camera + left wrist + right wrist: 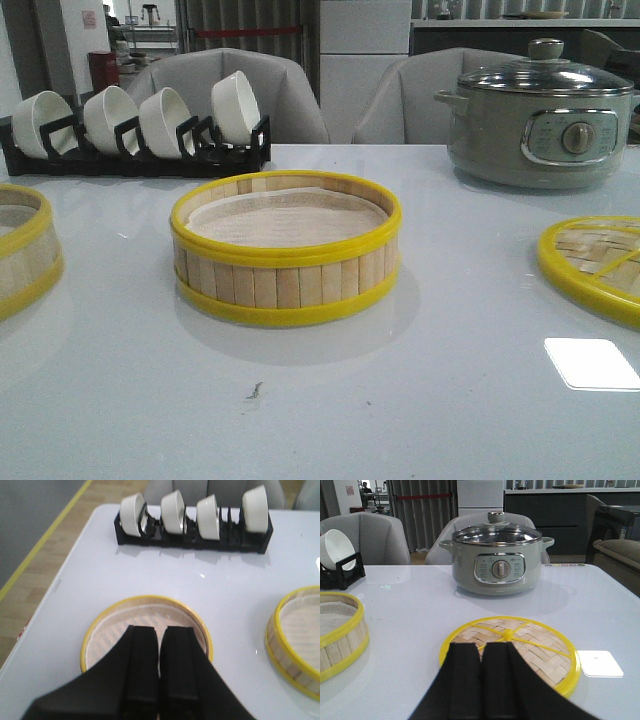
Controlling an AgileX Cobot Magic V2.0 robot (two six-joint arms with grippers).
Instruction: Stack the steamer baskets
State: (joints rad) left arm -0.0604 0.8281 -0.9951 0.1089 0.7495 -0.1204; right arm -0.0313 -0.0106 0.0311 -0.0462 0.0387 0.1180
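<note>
Two steamer baskets apart on the desk, unstacked; both claws closed and empty.

Front view: the centre steamer basket stands upright mid-desk, paper liner inside; the second steamer basket sits at its 9 o'clock, well apart and cut by the frame edge. The woven lid lies flat at 3 o'clock. A bowl rack with four white bowls stands at 11 o'clock, the electric pot at 1 o'clock. Left claw has its fingers together, gripping nothing, above the second basket. Right claw likewise has its fingers pressed together, empty, over the near edge of the lid.
</note>
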